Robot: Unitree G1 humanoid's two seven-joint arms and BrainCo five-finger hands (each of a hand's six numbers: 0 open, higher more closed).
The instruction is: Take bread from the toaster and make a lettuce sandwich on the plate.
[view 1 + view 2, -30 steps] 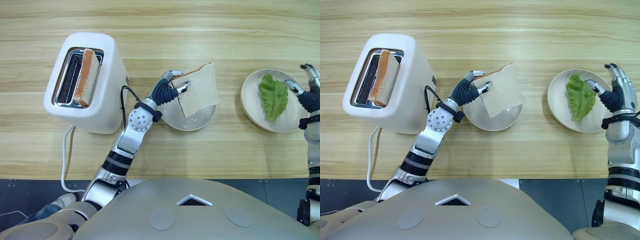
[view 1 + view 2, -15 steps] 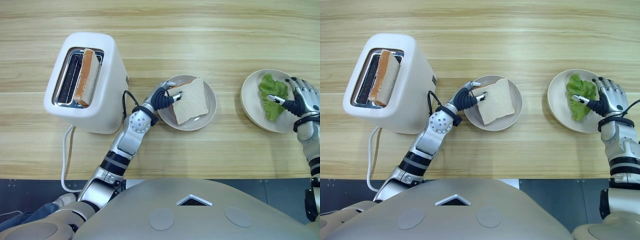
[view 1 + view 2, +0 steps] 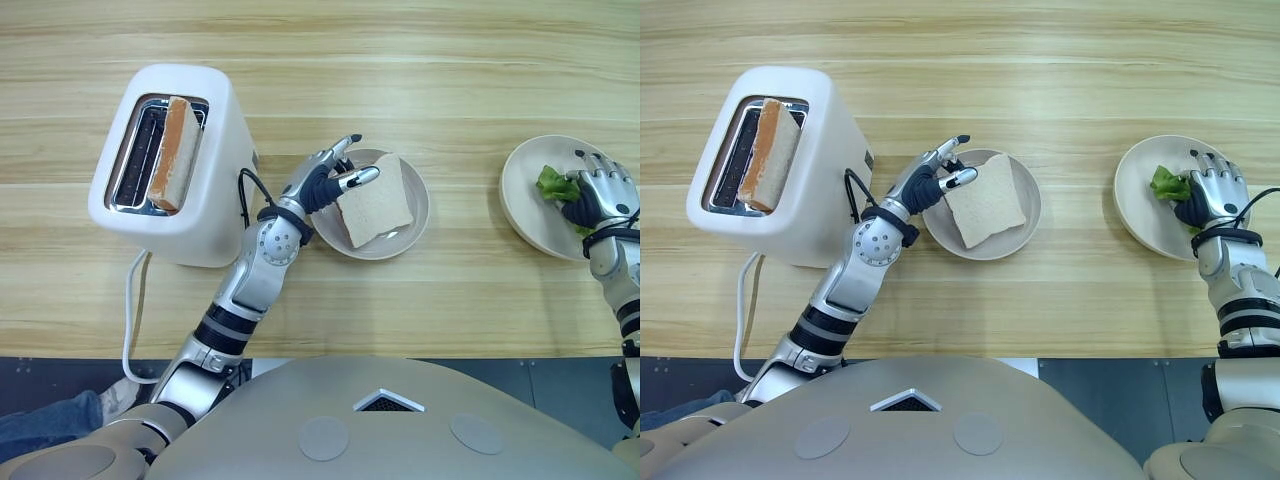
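Note:
A white toaster (image 3: 205,215) stands at the left with one slice of bread (image 3: 174,150) upright in its right slot. A second slice of bread (image 3: 375,205) lies flat on the small middle plate (image 3: 412,236). My left hand (image 3: 325,180) is at that plate's left rim, fingers spread and open, with fingertips beside the slice's corner. On the right plate (image 3: 1138,200) lies a green lettuce leaf (image 3: 1166,183). My right hand (image 3: 1210,195) sits on it from the right with fingers curled around the leaf, covering much of it.
The toaster's white cord (image 3: 130,320) runs off the table's front edge at the left. Bare wooden tabletop (image 3: 400,70) stretches behind the plates and between them.
The left hand lowered the bread onto the middle plate and opened. The right hand moved onto the lettuce and curled around it; the right plate slid slightly right.

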